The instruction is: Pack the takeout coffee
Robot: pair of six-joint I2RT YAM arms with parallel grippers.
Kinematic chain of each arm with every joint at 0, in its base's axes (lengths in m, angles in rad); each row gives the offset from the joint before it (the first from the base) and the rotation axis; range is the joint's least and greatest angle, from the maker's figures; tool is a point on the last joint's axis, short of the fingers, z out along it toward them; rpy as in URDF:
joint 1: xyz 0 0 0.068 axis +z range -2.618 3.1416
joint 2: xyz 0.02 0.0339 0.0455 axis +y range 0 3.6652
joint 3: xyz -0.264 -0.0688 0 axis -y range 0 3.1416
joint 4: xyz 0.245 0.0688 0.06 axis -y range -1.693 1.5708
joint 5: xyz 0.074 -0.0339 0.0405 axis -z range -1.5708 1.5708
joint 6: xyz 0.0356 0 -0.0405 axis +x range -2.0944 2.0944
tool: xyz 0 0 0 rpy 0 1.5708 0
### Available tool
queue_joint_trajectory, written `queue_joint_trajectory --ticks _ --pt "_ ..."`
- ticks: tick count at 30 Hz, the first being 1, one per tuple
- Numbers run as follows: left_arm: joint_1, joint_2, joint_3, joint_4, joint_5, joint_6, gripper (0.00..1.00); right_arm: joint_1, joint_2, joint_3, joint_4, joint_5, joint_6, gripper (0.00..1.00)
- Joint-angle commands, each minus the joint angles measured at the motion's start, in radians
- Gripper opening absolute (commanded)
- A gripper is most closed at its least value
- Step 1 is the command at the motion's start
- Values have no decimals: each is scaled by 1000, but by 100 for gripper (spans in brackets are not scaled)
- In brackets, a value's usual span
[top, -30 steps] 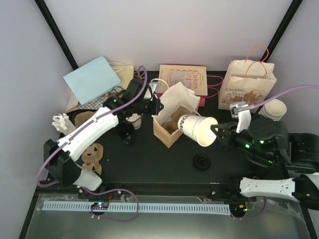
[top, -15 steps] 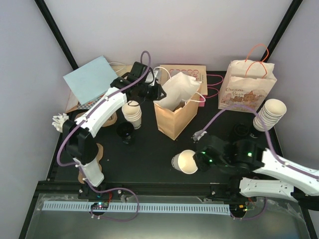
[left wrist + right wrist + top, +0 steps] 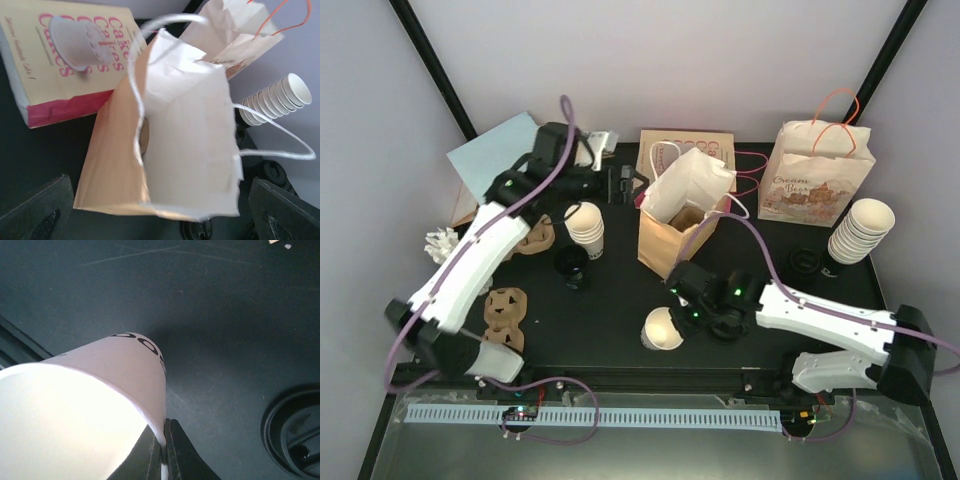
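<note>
Top external: black desk [image 3: 610, 300], brown bag [image 3: 670, 240] standing open mid-desk, white paper liner showing at its mouth.
Cup [image 3: 662, 330]: nearly upright near the front edge, in front of the bag and apart from it; possibly resting on the desk, hard to tell from above.
Right end effector [image 3: 164, 449]: clenched on the cup's rim, one finger inside and one outside.
Lid [image 3: 292, 432]: black, flat on the desk just beside the cup, partly under the right arm from above.
Left end effector [image 3: 623, 186]: released, jaws wide, grasping nothing, just left of the bag's mouth.
Stack [image 3: 860, 232]: nested cups at the right side, well apart.
Book [image 3: 65, 55]: flat behind the bag.
</note>
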State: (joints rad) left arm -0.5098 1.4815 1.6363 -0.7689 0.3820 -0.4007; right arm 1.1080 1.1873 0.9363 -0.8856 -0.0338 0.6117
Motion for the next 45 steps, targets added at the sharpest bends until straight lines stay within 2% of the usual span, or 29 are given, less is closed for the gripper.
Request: queue_joint_trajectory --ticks 1,4,12,18,22,24,27,29,32,35,45 --pt "4 -172 -107 -34 -79 34 99 -9 57 14 64 -30 -46 6" --pt "5 -317 -193 -22 -120 35 99 -10 94 30 55 -26 -58 10" --pt "5 -530 -339 -79 -163 27 99 -10 157 81 0 31 -64 12" --pt "5 -686 -464 -116 -189 3 99 -13 27 131 -96 122 -59 44" --pt "5 -788 -596 -130 -147 -44 99 -54 -55 124 -212 198 -34 55" --pt "6 -839 -687 -118 -103 -69 99 -116 -127 104 -248 224 -18 69" --pt "5 -912 -800 -70 -36 -117 99 -300 -205 78 -306 344 44 99" --pt "4 -951 -869 -27 2 -148 99 -470 -233 61 -330 404 84 100" --pt "4 -976 -935 18 44 -162 99 -709 -227 37 -294 374 84 100" --pt "4 -976 -951 21 47 -140 99 -852 -163 50 -285 415 90 100" --pt "5 -946 -958 45 83 -67 99 -961 49 103 -193 550 103 100"
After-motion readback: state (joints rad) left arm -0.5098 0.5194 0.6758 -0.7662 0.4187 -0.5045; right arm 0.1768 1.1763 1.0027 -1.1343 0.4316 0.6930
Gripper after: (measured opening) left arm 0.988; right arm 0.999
